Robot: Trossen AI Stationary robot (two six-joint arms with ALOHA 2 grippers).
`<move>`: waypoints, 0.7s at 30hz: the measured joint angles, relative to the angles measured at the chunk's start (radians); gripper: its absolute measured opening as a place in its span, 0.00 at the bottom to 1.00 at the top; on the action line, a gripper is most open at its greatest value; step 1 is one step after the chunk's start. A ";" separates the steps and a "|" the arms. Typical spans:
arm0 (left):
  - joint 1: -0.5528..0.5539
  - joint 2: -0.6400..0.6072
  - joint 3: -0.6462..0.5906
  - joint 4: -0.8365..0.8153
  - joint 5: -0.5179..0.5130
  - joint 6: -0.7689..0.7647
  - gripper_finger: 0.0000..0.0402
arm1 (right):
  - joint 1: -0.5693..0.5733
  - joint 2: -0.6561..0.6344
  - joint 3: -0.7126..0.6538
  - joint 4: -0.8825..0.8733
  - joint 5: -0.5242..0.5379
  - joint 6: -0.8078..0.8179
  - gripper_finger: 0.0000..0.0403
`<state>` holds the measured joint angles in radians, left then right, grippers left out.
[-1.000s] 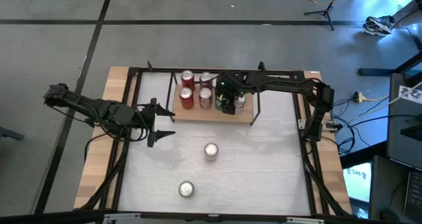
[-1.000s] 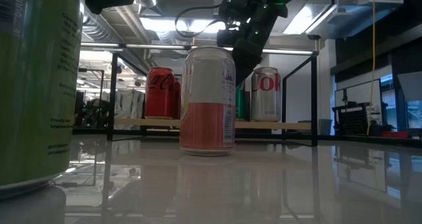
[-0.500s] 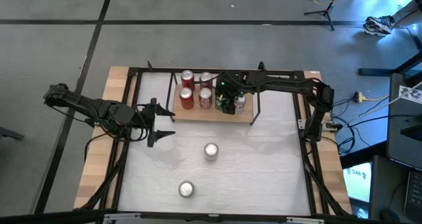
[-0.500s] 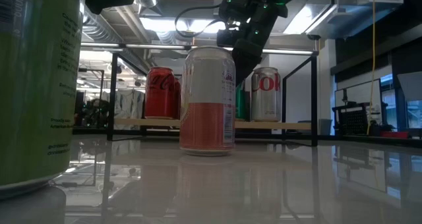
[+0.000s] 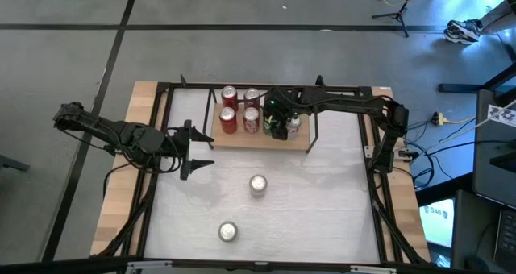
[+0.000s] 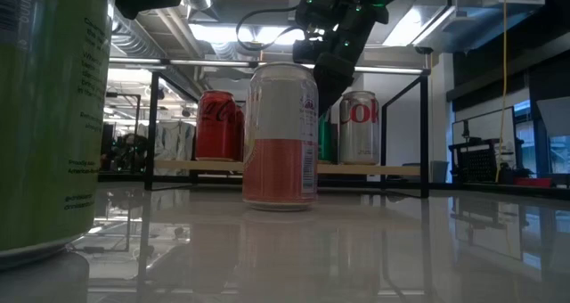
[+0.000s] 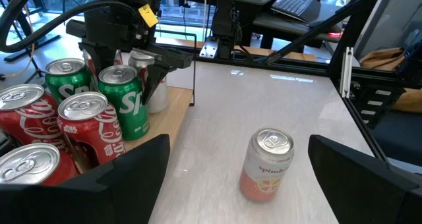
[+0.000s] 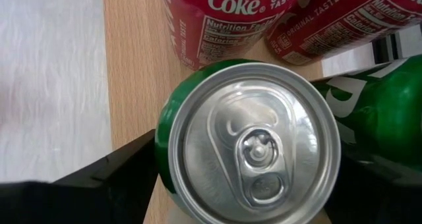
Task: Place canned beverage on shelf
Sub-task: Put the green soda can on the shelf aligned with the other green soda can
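Right gripper (image 5: pixel 276 126): directly above the shelf (image 5: pixel 302 139), fingers spread to either side of a green can (image 8: pixel 247 141) that stands upright on the wood straight beneath it; whether the pads press the can or stand just clear cannot be told, though the can's base appears to rest on the board, so release and lift looks the step in hand. Beside this can on the shelf: a second green can (image 7: pixel 122 109), red cola cans (image 5: pixel 228 121) and a silver cola can (image 6: pixel 359 127), all upright and close together. Left gripper (image 5: pixel 190 151): hovering off the shelf's near-left end, fingers wide apart, holding nothing. Orange-and-white can (image 5: pixel 257 184): upright on the white table (image 5: pixel 339 193), long axis vertical, ahead of the left gripper and a little to one side, with clear table between; it lies nearer the left arm than the right. Further can (image 5: pixel 228 231): upright, farther out from both arms, toward the table's front edge. Judgement: the left arm is better placed for the next pick, by a level approach gripping the can's sides.
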<state>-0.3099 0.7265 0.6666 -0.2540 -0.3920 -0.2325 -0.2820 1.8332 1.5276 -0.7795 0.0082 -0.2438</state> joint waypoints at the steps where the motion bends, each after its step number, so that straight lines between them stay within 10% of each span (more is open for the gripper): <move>1: 0.000 0.000 0.000 0.000 0.000 0.000 0.87 | 0.000 0.000 0.000 0.000 0.000 -0.001 0.86; 9: 0.000 0.000 0.000 0.000 0.000 0.000 0.87 | 0.000 0.000 0.000 -0.004 0.000 0.004 0.98; 21: 0.000 0.000 0.000 0.000 0.000 0.000 0.87 | 0.000 0.000 0.038 -0.072 0.000 0.003 0.91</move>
<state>-0.3099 0.7264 0.6666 -0.2539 -0.3923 -0.2325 -0.2817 1.8336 1.5659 -0.8519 0.0082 -0.2405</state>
